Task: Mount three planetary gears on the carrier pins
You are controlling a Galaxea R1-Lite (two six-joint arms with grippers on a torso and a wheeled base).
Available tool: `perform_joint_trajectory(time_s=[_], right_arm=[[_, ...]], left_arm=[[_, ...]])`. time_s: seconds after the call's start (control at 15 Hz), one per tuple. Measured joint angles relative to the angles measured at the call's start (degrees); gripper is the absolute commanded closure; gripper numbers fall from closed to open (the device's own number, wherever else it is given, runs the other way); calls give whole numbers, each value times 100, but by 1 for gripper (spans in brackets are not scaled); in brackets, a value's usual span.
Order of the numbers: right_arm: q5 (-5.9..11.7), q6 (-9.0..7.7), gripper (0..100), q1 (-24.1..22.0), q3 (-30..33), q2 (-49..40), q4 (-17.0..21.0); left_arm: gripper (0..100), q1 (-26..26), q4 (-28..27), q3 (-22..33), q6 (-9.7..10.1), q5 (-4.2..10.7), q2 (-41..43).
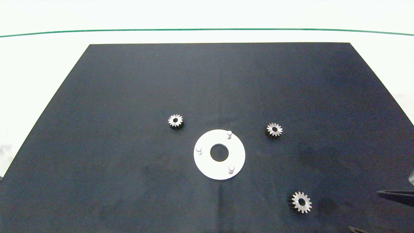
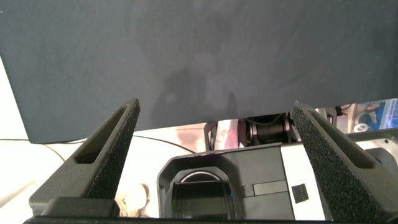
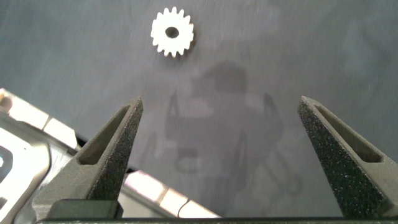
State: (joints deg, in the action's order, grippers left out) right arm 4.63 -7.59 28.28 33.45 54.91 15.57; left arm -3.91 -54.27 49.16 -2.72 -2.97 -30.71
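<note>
Right gripper (image 3: 219, 146) spread wide, empty – near nearest planetary gear (image 3: 172, 32); carrier pins (image 1: 229, 133) bare; left gripper (image 2: 214, 152) spread, parked

Each gripper, the left gripper (image 2: 214, 143) and the right gripper (image 3: 217, 146), has two dark grey, tapering wedge-shaped fingers (image 3: 109, 155) with grainy foam-like inner faces and a slot-like recess along the outer edge, rising from a black base bar.
</note>
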Motion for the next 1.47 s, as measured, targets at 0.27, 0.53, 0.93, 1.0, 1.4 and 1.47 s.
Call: perform_joint_trajectory(time_s=[0.27, 0.53, 0.93, 1.0, 1.4, 1.47], right_arm=[[11, -4, 0, 13, 22, 474, -206], [-20, 24, 0, 189, 20, 802, -218], [35, 32, 0, 462, -51, 1193, -496], [95, 24, 0, 466, -62, 1251, -499], [305, 21, 0, 521, -82, 1662, -892], [305, 21, 0, 529, -77, 1723, -926]], left_arm=[[0, 4, 30, 6, 2, 0, -5], [0, 4, 72, 9, -22, -2, -22], [0, -5, 177, 15, -23, -7, -46], [0, -2, 199, 15, -23, -9, -49], [0, -5, 201, 11, -26, -18, -66], [0, -5, 201, 11, -28, -18, -68]])
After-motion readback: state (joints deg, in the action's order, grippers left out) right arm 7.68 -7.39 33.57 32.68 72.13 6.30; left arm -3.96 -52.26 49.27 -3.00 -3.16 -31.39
